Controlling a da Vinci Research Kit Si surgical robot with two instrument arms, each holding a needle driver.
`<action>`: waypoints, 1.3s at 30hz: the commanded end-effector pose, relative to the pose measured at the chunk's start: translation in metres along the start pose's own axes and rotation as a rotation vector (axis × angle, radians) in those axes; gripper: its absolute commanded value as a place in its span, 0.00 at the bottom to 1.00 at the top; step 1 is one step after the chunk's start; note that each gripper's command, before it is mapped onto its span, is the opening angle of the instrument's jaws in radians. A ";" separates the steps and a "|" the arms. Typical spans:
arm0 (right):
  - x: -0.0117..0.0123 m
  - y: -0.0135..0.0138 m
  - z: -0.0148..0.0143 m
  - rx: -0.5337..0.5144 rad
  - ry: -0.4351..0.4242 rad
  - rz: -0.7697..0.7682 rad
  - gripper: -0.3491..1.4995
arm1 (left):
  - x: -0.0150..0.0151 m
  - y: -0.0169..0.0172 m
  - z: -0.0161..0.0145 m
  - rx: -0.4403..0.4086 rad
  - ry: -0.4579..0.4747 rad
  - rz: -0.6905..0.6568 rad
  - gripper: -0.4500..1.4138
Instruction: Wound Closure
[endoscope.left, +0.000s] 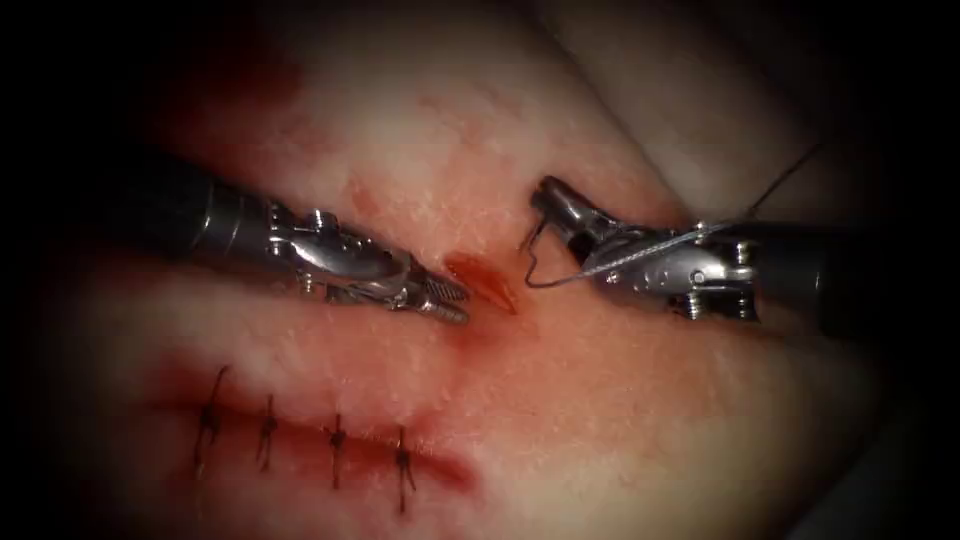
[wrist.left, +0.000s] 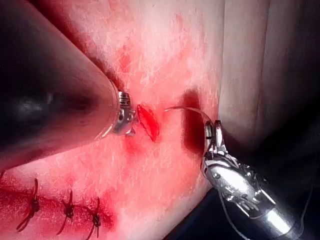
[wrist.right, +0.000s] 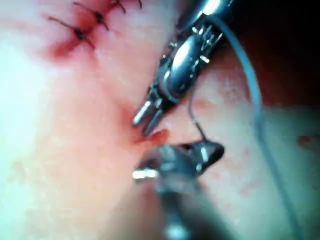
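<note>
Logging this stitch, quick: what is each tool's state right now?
Left tool: open, holding nothing, beside the cut.
Right tool: shut on the needle, which is clear of the tissue.

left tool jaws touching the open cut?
Apart. In the endoscope view the left tool has its empty jaws slightly open, with a strip of tissue between their tips and the cut.

Curved needle (endoscope.left: 540, 262) in right tool's (endoscope.left: 548, 200) jaws, above small open cut (endoscope.left: 482, 280).
</note>
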 end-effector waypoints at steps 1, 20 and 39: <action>-0.0001 -0.0009 0.0009 0.005 -0.005 0.010 0.00 | -0.0002 0.0000 0.0006 0.000 0.000 -0.001 0.25; -0.0012 -0.0013 0.0009 0.068 -0.075 0.369 0.00 | -0.0003 0.0003 0.0005 0.002 -0.012 0.000 0.25; -0.0016 -0.0024 0.0017 0.160 -0.083 0.622 0.00 | -0.0010 0.0000 -0.0002 -0.001 -0.030 0.005 0.27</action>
